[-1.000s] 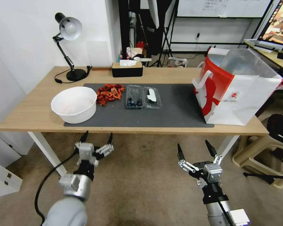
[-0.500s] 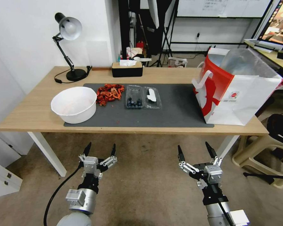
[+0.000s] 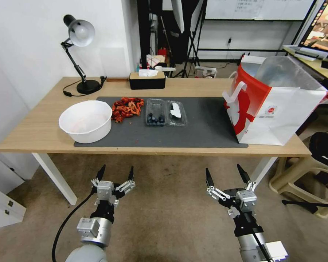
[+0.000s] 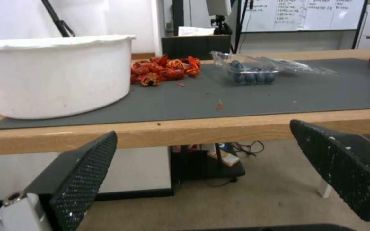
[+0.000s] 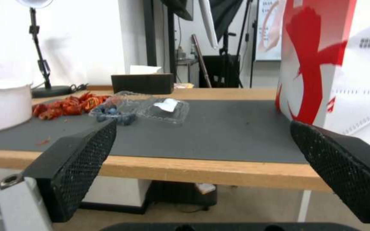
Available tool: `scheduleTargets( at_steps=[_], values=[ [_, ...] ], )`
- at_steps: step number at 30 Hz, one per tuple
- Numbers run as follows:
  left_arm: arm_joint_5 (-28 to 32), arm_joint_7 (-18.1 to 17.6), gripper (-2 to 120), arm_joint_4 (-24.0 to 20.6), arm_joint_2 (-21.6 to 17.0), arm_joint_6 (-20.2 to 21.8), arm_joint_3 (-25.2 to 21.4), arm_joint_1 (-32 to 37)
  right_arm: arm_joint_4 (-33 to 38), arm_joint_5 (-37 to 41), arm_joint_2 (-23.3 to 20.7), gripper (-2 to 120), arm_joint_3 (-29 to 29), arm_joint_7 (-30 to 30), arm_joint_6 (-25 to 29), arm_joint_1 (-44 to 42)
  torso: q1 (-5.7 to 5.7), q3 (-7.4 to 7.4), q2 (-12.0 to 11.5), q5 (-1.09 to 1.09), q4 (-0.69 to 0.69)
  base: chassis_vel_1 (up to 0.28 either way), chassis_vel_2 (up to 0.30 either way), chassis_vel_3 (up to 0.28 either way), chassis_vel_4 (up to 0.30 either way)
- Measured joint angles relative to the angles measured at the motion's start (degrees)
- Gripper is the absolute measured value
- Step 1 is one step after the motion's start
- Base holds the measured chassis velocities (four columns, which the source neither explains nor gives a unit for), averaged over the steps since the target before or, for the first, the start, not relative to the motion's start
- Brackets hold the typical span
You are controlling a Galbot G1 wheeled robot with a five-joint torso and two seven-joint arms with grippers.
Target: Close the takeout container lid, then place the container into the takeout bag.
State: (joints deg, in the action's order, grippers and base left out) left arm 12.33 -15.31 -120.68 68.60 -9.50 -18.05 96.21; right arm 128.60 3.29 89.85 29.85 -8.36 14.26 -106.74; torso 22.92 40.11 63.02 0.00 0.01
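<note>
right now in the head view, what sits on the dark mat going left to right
white bowl → pile of red scraps → berry box → its open lid → red-and-white bag at the mat's right end

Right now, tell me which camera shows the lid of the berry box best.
The head view: it looks down on the lid, lying open flat beside the takeout container, white label up. The right wrist view shows the lid low and slanted. The left wrist view gives it edge-on, barely readable.
</note>
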Motion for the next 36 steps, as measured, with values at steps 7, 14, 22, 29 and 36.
scheduleTargets(
  at_steps=[7, 14, 22, 29, 36],
  values=[
    [1.45, 0.71, 100, 1.23, -1.74, 0.94, 1.29, -2.82, 0.62, 3.50, 0.10, 100, -0.12, 0.53, -2.08, 1.24, 0.00, 0.00, 0.00, -0.02, -0.04, 0.000, 0.000, 0.000, 0.000],
    [1.24, 0.79, 100, 1.13, -0.97, 0.74, 0.16, -1.98, 0.30, 14.05, -2.50, 100, -2.24, 2.10, -7.95, 5.97, 0.00, 0.00, 0.00, 0.00, -0.01, 0.000, 0.000, 0.000, 0.000],
    [-0.07, 0.87, 100, 0.69, 0.44, 0.24, -1.22, -0.57, 0.06, 37.99, -6.36, 100, -7.27, 9.25, -16.38, 14.89, 0.00, 0.00, 0.00, 0.00, 0.00, 0.000, 0.000, 0.000, 0.000],
    [-0.85, 1.04, 100, 0.40, 1.40, 0.18, -1.98, 0.25, -3.62, 52.88, -8.40, 100, -12.40, 15.56, -18.66, 22.85, 0.00, 0.00, 0.00, 0.01, -0.01, 0.000, 0.000, 0.000, 0.000],
    [-0.89, 1.04, 100, 0.55, 1.47, 0.21, -2.39, 0.42, -7.99, 60.27, -8.41, 100, -15.55, 20.83, -18.80, 29.52, 0.01, 0.01, 0.00, 0.00, -0.01, 0.000, 0.000, 0.000, 0.000]
  ],
)
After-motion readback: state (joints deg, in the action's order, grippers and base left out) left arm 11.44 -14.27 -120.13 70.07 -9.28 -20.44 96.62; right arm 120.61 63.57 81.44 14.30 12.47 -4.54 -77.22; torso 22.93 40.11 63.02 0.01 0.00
